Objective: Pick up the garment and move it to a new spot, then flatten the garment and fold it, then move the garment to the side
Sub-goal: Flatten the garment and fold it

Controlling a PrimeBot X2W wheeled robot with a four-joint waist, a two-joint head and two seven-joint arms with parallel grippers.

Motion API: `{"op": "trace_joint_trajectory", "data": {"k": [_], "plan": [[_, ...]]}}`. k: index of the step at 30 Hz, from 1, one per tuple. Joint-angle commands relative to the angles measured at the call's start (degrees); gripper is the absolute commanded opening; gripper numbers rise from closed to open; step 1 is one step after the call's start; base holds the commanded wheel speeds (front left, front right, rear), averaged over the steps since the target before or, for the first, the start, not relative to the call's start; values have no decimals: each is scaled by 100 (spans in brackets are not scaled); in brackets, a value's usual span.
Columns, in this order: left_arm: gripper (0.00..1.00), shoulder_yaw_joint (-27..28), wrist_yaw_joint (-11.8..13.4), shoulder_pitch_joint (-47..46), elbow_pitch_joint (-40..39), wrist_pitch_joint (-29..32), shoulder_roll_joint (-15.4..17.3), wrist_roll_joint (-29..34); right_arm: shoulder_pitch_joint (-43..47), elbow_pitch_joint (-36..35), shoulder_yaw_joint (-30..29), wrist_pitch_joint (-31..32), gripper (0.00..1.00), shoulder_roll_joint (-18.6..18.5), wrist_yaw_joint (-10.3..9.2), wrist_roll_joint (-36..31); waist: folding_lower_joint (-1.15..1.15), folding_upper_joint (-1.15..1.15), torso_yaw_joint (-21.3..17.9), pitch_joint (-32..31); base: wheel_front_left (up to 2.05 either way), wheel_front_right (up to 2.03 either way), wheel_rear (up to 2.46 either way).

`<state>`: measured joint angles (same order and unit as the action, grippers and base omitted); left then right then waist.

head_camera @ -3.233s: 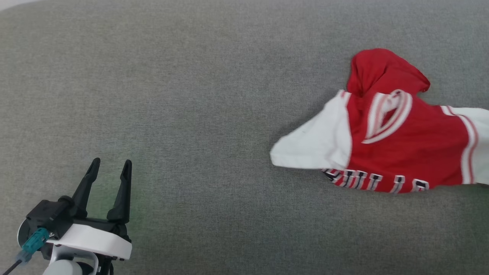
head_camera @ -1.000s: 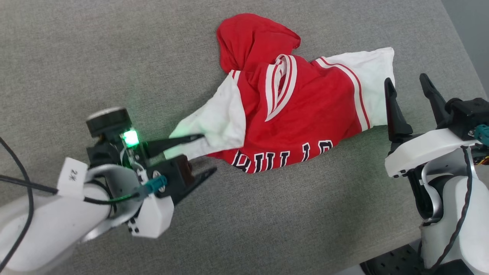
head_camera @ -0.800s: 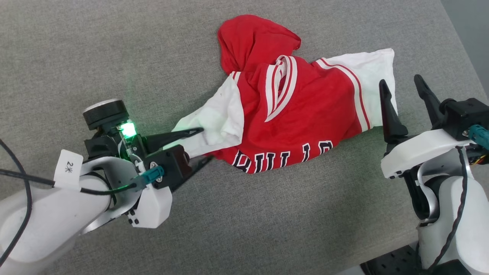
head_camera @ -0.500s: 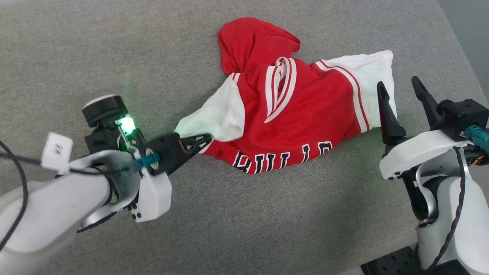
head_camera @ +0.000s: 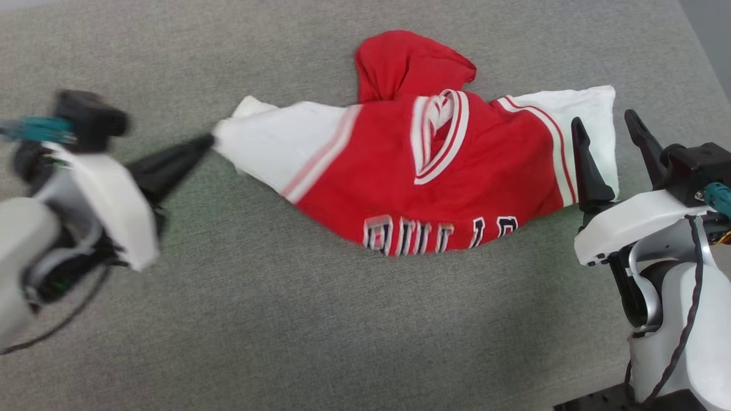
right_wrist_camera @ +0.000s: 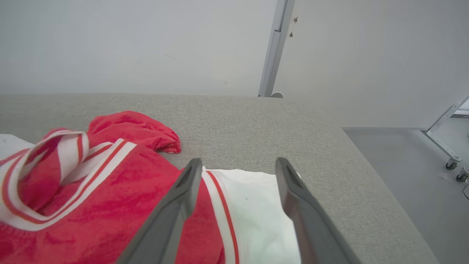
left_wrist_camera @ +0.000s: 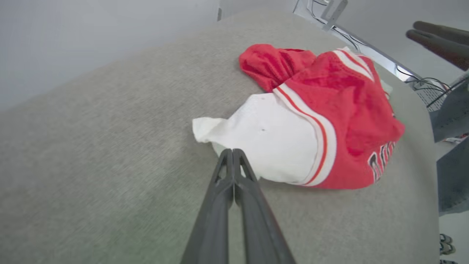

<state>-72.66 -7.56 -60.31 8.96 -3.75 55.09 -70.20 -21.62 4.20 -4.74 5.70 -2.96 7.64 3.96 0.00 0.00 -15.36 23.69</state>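
Far left on the tabletop [head_camera: 285, 319]: left end effector [head_camera: 208, 140], blurred in the head view, pinched fully together on the tip of a white sleeve [head_camera: 268, 142] of the garment [head_camera: 434, 171]. Holds only a thin corner of cloth, judging by the left wrist view. Looks like the pick-up-and-move step, with the sleeve drawn out toward the grip. Could slip off so small a bite under a quick pull, given thin fabric against a rough grey cover. Could also strain the striped sleeve seam instead of shifting the body.

Centre: lies crumpled on the tabletop, striped collar [head_camera: 440, 134] facing up, dark print [head_camera: 440, 234] along the near edge, a red bunch [head_camera: 411, 63] heaped at the far side. Likely to drag with cloth tucked under, and to twist further if hauled from one corner alone; would then need more flattening.

Right: right end effector [head_camera: 602, 117], spread wide and holding nothing, poised over the other sleeve [head_camera: 591, 100], one finger by the red stripes, one by the cuff. Not touching the cloth. Might pin that sleeve if lowered during a leftward pull, and so tear the left grip loose.

Room: plenty of bare grey cover to the left and toward the robot. Far less on the right, with the right edge [head_camera: 703, 51] close past the cuff and floor [right_wrist_camera: 395, 165] beyond. Safer to carry leftward or nearer; risks cloth hanging over the edge if drifting right
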Motion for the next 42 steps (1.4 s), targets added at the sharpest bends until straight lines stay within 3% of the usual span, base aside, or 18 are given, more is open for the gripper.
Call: {"op": "trace_joint_trajectory", "data": {"k": [1, 11, 17, 22, 25, 38, 40, 42], "plan": [[0, 30, 15, 37, 193, -45, 93, -245, -8, -50, 9, 35, 100, 4, -28, -37, 0, 0, 36, 29, 0, 0, 0], [0, 3, 15, 106, 957, -165, 486, -796, 52, -221, -30, 178, 100, 3, -28, -142, 0, 0, 216, 27, 0, 0, 0], [0, 21, 15, 57, 1015, -208, 839, -983, 111, -277, -70, 235, 100, 3, -28, -168, 0, 0, 326, -51, 0, 0, 0], [0, -16, 15, 204, 1202, 54, 1207, -820, 135, -283, -52, 275, 100, 3, -28, -181, 0, 0, 392, -116, 0, 0, 0], [0, -34, 15, 382, 1300, 314, 1253, -865, 171, -306, -62, 313, 100, 3, -28, -197, 0, 0, 428, -144, 0, 0, 0], [0, -48, 15, 691, 2132, 147, 432, -737, 115, -395, 44, 496, 100, -10, -28, -268, 0, 0, 459, -161, 0, 0, 0], [16, -36, 15, 642, 2140, 1, 389, -697, 133, -394, 54, 527, 100, -31, -28, -266, 0, 0, 475, -172, 0, 0, 0], [47, -30, 15, 616, 2109, -228, 362, -604, 164, -365, 62, 567, 100, -69, -28, -260, 0, 0, 507, -219, 0, 0, 0]]}}
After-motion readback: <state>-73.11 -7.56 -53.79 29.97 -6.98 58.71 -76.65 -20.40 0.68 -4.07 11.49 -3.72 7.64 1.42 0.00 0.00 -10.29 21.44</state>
